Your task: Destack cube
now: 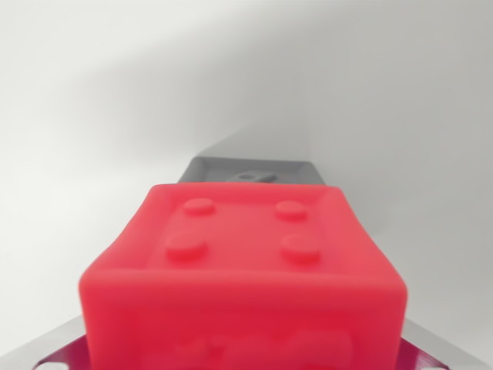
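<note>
A red cube (243, 270) with four round studs on its top face is seen close under the wrist camera, filling the lower centre of the view; a grey block (250, 169) is glimpsed just behind it; whether the cube rests on another cannot be told. The cube is judged light, rigid, smooth plastic, somewhat slippery; hold is best taken across two flat opposite side faces, below the rounded edges. The gripper is closed, holding the cube. A pale matte surface (92, 116) is seen all round, bare and partly shadowed.
</note>
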You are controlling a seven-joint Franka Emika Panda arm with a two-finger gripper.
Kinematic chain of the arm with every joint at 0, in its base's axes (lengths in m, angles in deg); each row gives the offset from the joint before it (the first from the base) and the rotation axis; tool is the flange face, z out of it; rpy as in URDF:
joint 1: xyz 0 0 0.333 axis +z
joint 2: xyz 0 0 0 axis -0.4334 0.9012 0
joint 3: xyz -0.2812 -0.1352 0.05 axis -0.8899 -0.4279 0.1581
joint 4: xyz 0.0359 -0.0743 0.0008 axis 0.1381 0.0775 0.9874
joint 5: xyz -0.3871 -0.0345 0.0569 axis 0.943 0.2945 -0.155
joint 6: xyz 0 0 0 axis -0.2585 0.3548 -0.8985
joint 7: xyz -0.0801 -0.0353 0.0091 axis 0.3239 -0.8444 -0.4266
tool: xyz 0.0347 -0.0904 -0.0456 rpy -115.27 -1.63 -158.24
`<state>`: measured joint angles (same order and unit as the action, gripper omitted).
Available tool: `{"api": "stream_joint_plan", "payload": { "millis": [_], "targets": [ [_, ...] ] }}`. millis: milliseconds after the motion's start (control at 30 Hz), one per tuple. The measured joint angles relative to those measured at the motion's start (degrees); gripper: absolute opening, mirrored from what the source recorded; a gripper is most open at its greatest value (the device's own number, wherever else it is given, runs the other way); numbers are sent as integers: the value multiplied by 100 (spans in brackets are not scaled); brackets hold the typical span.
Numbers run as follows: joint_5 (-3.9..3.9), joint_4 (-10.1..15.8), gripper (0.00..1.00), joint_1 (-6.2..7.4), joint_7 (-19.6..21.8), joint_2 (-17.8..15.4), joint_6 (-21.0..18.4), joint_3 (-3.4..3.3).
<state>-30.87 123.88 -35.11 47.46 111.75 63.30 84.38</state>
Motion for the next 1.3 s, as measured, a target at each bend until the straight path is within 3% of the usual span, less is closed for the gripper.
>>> {"api": "stream_joint_plan", "payload": {
  "millis": [1067,1300],
  "targets": [
    [88,29,0,51,50,-932,-871,-81],
    [101,147,0,12,-339,-951,-811,-80]
  ]
}}
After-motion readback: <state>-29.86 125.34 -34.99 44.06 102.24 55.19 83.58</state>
